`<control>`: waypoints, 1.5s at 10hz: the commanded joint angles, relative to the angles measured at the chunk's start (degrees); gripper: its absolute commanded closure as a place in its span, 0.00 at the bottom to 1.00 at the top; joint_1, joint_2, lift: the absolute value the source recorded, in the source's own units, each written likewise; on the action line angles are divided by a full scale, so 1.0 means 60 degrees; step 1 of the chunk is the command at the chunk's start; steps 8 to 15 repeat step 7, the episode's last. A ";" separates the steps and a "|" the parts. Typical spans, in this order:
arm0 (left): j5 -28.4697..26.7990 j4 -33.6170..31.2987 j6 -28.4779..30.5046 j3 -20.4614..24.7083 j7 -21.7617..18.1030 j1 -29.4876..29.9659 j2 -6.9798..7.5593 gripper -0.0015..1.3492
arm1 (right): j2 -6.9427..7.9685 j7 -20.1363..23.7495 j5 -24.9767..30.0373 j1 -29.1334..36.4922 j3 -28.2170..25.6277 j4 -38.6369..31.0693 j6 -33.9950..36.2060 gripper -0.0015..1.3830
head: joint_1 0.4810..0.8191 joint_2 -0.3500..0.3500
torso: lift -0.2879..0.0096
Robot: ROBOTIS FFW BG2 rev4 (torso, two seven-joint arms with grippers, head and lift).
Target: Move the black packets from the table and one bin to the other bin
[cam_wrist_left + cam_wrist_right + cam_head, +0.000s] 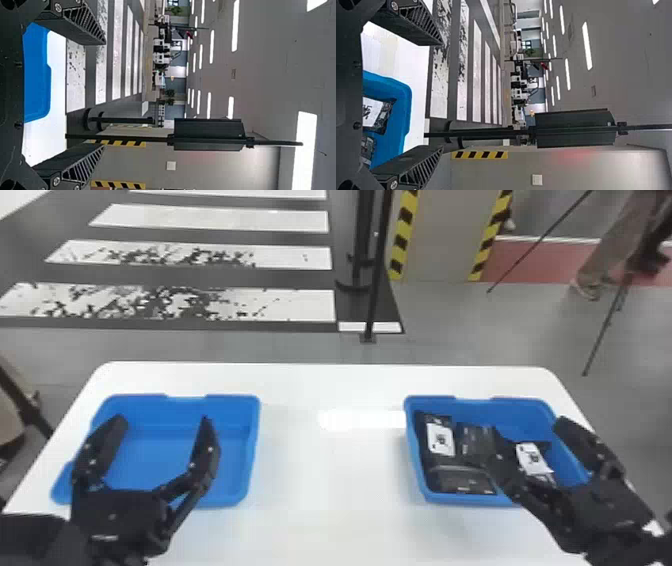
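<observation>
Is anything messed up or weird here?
Nothing looks spilled: the black packets lie inside the right-hand blue bin. But two white stripes beyond the table look odd, with jagged dark patches across them.

The matte-black, two-fingered left gripper and matching right gripper have flat, tapering black fingers with slatted sides and round silvery metal screws. A boxy black housing bears a small pale mark, possibly lettering.
</observation>
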 commanded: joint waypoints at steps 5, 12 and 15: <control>-0.0019 0.0002 -0.0158 0.0032 0.0000 0.0000 0.0000 0.09 | 0.0000 0.0018 0.0024 -0.0024 0.0000 0.0023 -0.0095 0.06 | 0.63 0.42 | 0.60; -0.0019 0.0002 -0.0252 0.0051 0.0000 0.0000 0.0000 0.09 | -0.0029 0.0091 0.0043 -0.0024 0.0000 0.0047 -0.0212 0.06 | 0.63 0.42 | 0.60; -0.0019 0.0002 -0.0252 0.0051 0.0000 0.0000 0.0000 0.09 | -0.0029 0.0091 0.0043 -0.0024 0.0000 0.0047 -0.0212 0.06 | 0.63 0.42 | 0.60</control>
